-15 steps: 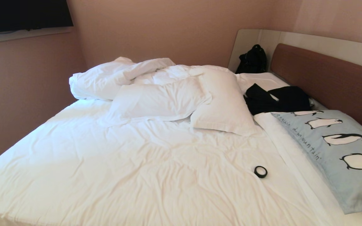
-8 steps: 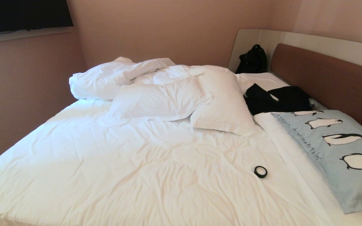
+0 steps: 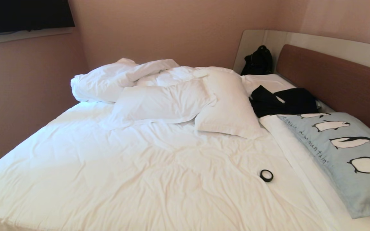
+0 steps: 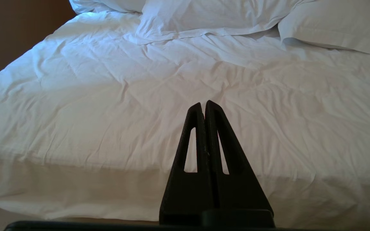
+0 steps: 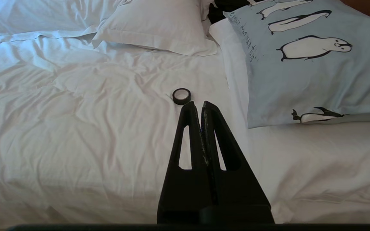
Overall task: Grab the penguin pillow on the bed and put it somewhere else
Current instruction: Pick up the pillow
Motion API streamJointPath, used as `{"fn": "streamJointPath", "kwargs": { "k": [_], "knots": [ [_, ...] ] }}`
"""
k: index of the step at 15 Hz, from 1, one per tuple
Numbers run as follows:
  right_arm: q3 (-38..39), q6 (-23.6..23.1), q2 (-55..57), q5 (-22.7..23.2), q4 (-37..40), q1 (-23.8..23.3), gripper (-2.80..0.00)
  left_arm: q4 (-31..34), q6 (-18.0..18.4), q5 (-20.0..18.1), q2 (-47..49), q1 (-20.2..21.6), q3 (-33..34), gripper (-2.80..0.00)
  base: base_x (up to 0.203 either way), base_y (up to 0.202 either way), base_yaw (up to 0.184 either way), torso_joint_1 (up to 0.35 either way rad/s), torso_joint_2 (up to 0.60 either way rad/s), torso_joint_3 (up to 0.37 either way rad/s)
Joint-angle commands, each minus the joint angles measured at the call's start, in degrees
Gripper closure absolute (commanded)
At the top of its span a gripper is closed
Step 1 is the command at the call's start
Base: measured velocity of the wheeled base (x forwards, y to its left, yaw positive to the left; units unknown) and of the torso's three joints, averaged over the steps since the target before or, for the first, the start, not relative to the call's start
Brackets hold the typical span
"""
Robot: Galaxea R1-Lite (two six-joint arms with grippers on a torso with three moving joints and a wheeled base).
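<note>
While both arms wait off the bed (image 3: 140, 166), the penguin pillow (image 3: 342, 154) lies untouched by the headboard (image 3: 332, 80).
Left claw (image 4: 204, 106) and right claw (image 5: 197, 106) are pinched closed and empty, the right one aimed nearest the pillow, likely for reaching it.

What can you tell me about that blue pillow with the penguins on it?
The penguin pillow is a rectangular, soft-looking light blue cushion printed with a row of black-and-white penguins and a line of small dark script. It lies flat on the bed by the brown headboard, one end against dark clothing. Nothing grips it.
</note>
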Motion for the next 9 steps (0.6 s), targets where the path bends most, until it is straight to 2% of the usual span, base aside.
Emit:
{"fn": "streamJointPath", "kwargs": {
  "k": [1,9],
  "knots": [
    [0.1,0.1,0.0,0.0,0.0,0.0,0.0,0.0,-0.1,0.0,0.0,0.0,0.1,0.0,0.0,0.0,0.0,0.0,0.0,0.0],
    [0.1,0.2,0.0,-0.1,-0.1,0.0,0.0,0.0,0.0,0.0,0.0,0.0,0.1,0.0,0.0,0.0,0.0,0.0,0.0,0.0]
  ]
}}
